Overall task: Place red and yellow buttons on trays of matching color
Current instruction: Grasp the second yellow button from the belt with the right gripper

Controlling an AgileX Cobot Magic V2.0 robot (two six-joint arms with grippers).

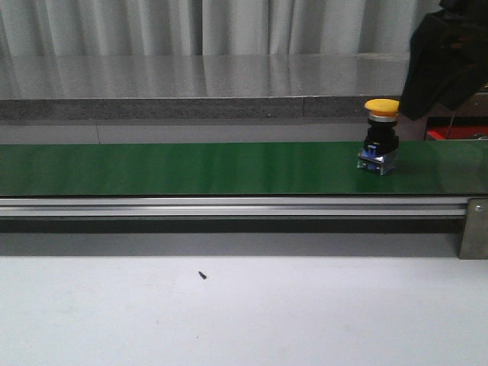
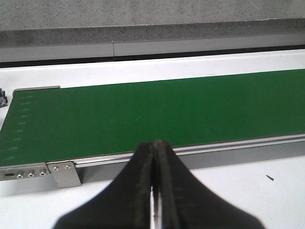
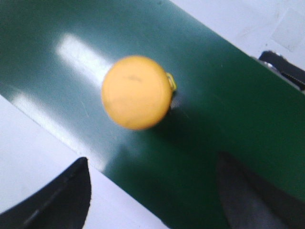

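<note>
A yellow button [image 1: 380, 137], with a yellow mushroom cap on a black and blue body, stands upright on the green belt [image 1: 191, 168] at the right. In the right wrist view its cap [image 3: 137, 92] is seen from above. My right gripper [image 3: 153, 160] hangs above and just short of it, open, with nothing between the fingers. My left gripper [image 2: 155, 143] is shut and empty over the white table, in front of the belt's [image 2: 143, 114] left end. No red button or trays are in view.
The right arm [image 1: 446, 57] is a dark mass above and right of the button. A strip of red [image 1: 456, 134] shows below it; what it is I cannot tell. Metal brackets [image 1: 474, 229] [image 2: 64, 172] close the belt's ends. A grey ledge runs behind.
</note>
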